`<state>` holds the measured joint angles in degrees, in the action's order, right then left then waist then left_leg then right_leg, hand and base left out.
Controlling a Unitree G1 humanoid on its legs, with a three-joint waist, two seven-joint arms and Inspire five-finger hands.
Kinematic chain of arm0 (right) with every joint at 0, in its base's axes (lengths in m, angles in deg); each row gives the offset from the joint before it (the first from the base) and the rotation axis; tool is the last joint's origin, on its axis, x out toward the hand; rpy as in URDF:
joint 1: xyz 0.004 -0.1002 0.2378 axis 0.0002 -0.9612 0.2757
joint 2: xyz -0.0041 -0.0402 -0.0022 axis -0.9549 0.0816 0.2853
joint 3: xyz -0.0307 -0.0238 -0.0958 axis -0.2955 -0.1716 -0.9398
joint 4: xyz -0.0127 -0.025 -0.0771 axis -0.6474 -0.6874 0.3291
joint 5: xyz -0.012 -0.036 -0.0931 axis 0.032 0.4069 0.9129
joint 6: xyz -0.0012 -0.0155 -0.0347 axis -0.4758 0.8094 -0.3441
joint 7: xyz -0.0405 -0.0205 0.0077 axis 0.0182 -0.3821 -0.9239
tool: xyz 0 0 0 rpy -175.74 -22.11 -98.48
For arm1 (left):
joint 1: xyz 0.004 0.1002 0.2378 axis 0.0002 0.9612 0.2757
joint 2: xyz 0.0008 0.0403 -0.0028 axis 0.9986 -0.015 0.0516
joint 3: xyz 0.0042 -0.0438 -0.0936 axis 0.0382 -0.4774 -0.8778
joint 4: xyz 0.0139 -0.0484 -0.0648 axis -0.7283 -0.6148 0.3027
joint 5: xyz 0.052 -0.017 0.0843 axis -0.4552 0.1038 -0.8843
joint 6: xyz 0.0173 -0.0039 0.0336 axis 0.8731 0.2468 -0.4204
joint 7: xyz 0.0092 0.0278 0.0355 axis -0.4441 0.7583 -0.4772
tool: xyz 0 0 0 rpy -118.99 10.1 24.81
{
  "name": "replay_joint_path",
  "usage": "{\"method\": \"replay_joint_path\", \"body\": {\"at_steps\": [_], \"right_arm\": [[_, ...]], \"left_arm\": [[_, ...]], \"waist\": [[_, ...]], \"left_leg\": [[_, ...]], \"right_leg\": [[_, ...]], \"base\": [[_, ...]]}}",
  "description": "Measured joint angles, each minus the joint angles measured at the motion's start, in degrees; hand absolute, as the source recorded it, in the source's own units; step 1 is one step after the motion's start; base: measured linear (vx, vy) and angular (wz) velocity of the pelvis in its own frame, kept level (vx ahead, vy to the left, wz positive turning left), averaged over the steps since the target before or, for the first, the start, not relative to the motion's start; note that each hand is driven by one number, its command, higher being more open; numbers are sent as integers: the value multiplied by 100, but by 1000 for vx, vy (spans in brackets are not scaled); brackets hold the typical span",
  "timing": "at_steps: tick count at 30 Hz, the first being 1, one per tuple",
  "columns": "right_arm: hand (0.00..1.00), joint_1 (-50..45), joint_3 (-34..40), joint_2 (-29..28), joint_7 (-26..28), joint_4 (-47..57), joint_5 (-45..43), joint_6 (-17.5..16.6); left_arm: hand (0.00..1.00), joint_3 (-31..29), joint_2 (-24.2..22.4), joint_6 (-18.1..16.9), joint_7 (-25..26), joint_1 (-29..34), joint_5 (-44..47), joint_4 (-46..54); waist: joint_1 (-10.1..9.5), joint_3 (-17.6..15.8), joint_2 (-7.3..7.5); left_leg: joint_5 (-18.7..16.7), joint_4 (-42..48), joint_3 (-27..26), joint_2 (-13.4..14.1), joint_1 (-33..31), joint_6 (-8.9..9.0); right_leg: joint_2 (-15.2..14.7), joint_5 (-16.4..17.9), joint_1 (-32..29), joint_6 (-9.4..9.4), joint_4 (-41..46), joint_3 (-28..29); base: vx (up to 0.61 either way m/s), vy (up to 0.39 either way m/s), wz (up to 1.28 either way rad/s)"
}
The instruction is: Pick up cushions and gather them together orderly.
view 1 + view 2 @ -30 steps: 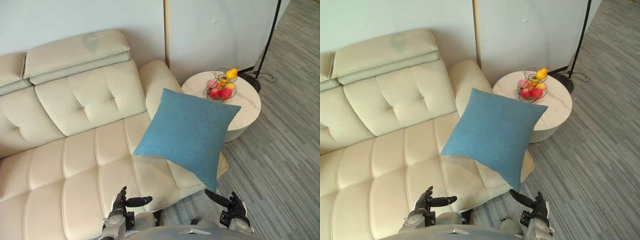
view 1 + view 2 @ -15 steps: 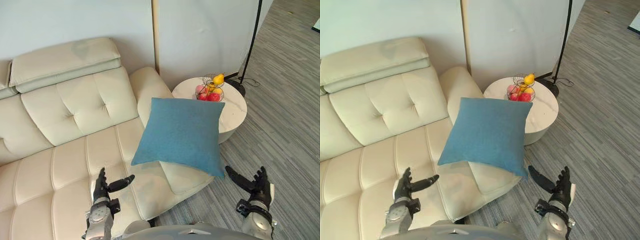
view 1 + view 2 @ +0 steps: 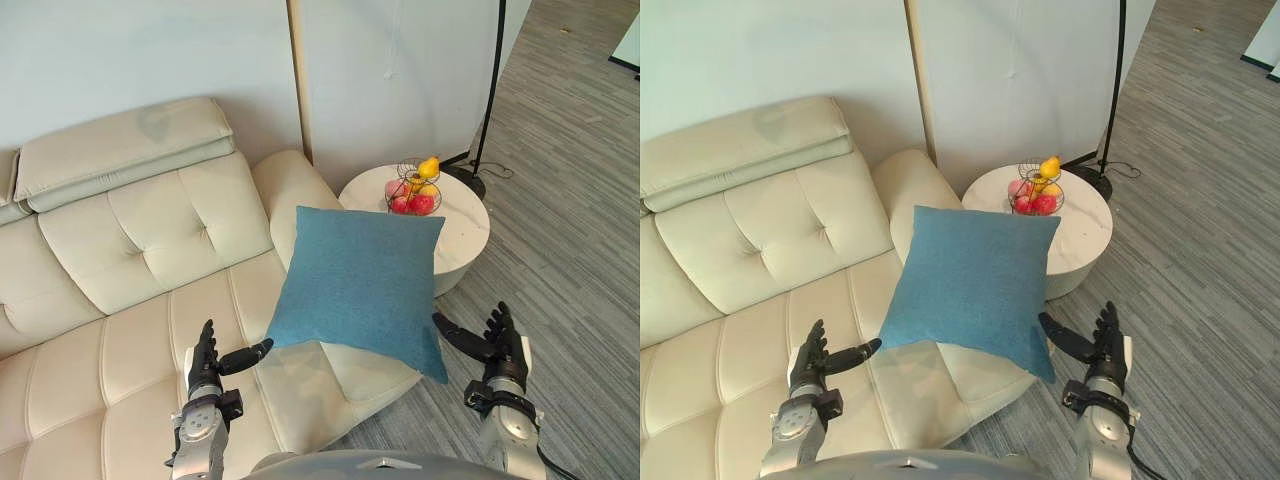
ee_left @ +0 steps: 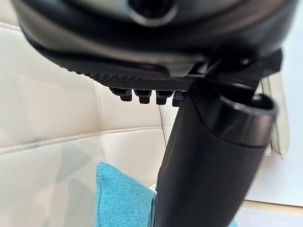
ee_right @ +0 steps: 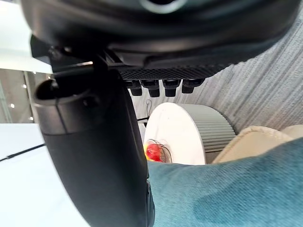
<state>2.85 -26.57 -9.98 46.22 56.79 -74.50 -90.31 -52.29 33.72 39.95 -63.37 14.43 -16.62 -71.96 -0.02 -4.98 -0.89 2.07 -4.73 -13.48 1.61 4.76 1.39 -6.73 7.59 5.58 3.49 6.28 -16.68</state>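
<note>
Cushion [image 3: 362, 281]: square, plain teal-blue fabric, propped against cream sofa [image 3: 120, 260] armrest.

Blue square cushion [image 3: 362, 281], tilted against sofa armrest [image 3: 283, 180]

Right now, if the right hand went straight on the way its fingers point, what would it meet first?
Probably the table: the right hand points past the cushion, which is beside its thumb. Depth is unclear.
</note>
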Motion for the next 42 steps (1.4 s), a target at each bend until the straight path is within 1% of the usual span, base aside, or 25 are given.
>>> {"method": "replay_joint_path", "body": {"at_steps": [2, 4, 6, 7, 8, 9, 10, 12, 14, 15, 16, 18, 23, 26, 28, 30, 33, 36, 37, 40, 41, 42], "right_arm": [[100, 112, -104, 38, 1, -195, 0, -2], [100, 348, -288, 135, -11, -524, -2, -1], [100, 692, -407, 216, -46, -741, -7, -1], [100, 783, -436, 232, -60, -765, -8, -2], [100, 1056, -488, 258, -125, -836, -54, -2], [100, 1197, -535, 276, -171, -860, -113, -1], [100, 1467, -618, 328, -228, -916, -121, -2], [100, 1782, -789, 428, -322, -934, -132, -10], [100, 2002, -852, 471, -409, -935, -160, -32], [0, 2200, -917, 538, -480, -938, -200, -43], [0, 2269, -945, 561, -500, -943, -231, -45], [0, 2569, -1042, 600, -575, -963, -333, -47], [0, 2764, -1235, 651, -663, -964, -342, -211], [0, 2777, -1239, 678, -693, -953, -349, -226], [0, 2780, -1302, 708, -693, -929, -352, -251], [0, 2774, -1459, 801, -679, -885, -350, -300], [0, 2641, -1567, 806, -674, -759, -349, -344], [0, 2255, -1568, 819, -614, -492, -342, -378], [0, 2017, -1567, 836, -560, -352, -339, -390], [0, 1659, -1565, 846, -462, -273, -326, -388], [0, 1442, -1562, 843, -403, -242, -322, -388], [0, 1439, -1562, 843, -402, -241, -322, -388]], "left_arm": [[100, 89, 18, 0, 7, -107, 1, -147], [100, 324, 32, 1, 45, -230, 4, -227], [100, 666, 37, 1, 83, -622, 12, -240], [100, 726, 37, 0, 97, -749, 12, -241], [100, 925, 45, -11, 155, -1087, 120, -244], [100, 992, 41, -12, 172, -1244, 154, -249], [100, 1150, 38, -15, 197, -1570, 211, -296], [100, 1350, 11, -16, 276, -1992, 238, -387], [100, 1406, 17, -16, 358, -2219, 250, -425], [100, 1416, 23, -19, 432, -2399, 348, -429], [0, 1417, 32, -19, 453, -2455, 372, -431], [0, 1599, 160, -19, 559, -2678, 487, -454], [0, 1701, 359, -33, 719, -2881, 693, -453], [0, 1716, 427, -45, 771, -2898, 810, -436], [0, 1832, 482, -59, 779, -2892, 810, -354], [0, 1919, 460, -70, 778, -2833, 806, -84], [0, 2004, 445, -113, 772, -2617, 808, 343], [0, 2027, 440, -168, 677, -2214, 810, 808], [0, 2062, 425, -183, 529, -1985, 810, 988], [0, 2103, 308, -186, 355, -1640, 810, 1067], [0, 2107, 231, -186, 294, -1403, 810, 1138], [0, 2107, 230, -186, 293, -1399, 810, 1141]], "waist": [[6, -3, 4], [9, -33, 1], [11, -316, -5], [10, -379, -16], [10, -491, -28], [12, -568, -35], [13, -759, -57], [34, -941, -79], [51, -1035, -98], [50, -1083, -113], [49, -1097, -116], [47, -1213, -117], [33, -1224, -118], [33, -1224, -119], [30, -1224, -119], [29, -1224, -119], [31, -1222, -120], [28, -1197, -134], [30, -1182, -152], [33, -1136, -188], [36, -1052, -208], [37, -1051, -208]], "left_leg": [[54, -27, 20, 8, -108, -1], [125, -25, 36, 10, -294, -16], [212, 39, 109, 37, -568, -35], [219, 106, 140, 42, -703, -44], [230, 322, 179, 60, -1133, -59], [241, 380, 186, 79, -1279, -76], [272, 453, 190, 103, -1471, -103], [319, 502, 198, 108, -1713, -131], [366, 493, 197, 112, -1862, -153], [413, 482, 194, 126, -2027, -160], [429, 477, 190, 126, -2075, -159], [469, 467, 183, 118, -2157, -168], [475, 476, 177, 111, -2261, -160], [476, 486, 181, 107, -2274, -159], [476, 489, 184, 106, -2273, -159], [476, 489, 187, 102, -2244, -159], [475, 424, 188, 100, -2039, -157], [470, 299, 190, 90, -1797, -150], [468, 237, 193, 82, -1683, -147], [468, 128, 199, 63, -1459, -146], [468, 82, 208, 55, -1365, -146], [468, 81, 209, 55, -1364, -146]], "right_leg": [[19, -26, -112, -19, 1, -5], [65, -88, -288, -44, -5, -12], [77, -165, -497, -81, -1, -42], [80, -204, -588, -95, 2, -58], [93, -292, -908, -125, 15, -70], [102, -336, -1025, -141, 15, -70], [121, -406, -1177, -148, 17, -69], [117, -448, -1420, -147, 72, -63], [102, -466, -1599, -146, 124, -57], [84, -481, -1799, -149, 186, -47], [79, -483, -1865, -151, 213, -42], [69, -498, -1969, -159, 238, -36], [70, -507, -2073, -172, 244, -25], [69, -508, -2080, -175, 244, -25], [69, -509, -2074, -176, 243, -26], [67, -510, -2041, -177, 238, -25], [72, -510, -1834, -177, 159, -25], [82, -509, -1593, -176, 38, -30], [91, -508, -1480, -174, -11, -31], [103, -506, -1262, -171, -114, -34], [118, -505, -1158, -170, -162, -34], [119, -505, -1156, -170, -164, -34]], "base": [[-60, -8, 4], [-83, -12, 5], [-106, -2, 15], [-165, 4, 19], [-155, 13, 13], [-213, 27, 8], [-168, 21, 1], [-163, 28, 1], [-80, 22, 0], [-47, 14, -1], [-44, 14, -1], [0, 0, 0], [0, 0, 0], [0, 0, 0], [0, 0, 0], [0, 0, 0], [12, -3, 0], [40, -8, 0], [39, -10, 0], [53, -13, 2], [32, -9, 3], [34, -15, 4]]}}
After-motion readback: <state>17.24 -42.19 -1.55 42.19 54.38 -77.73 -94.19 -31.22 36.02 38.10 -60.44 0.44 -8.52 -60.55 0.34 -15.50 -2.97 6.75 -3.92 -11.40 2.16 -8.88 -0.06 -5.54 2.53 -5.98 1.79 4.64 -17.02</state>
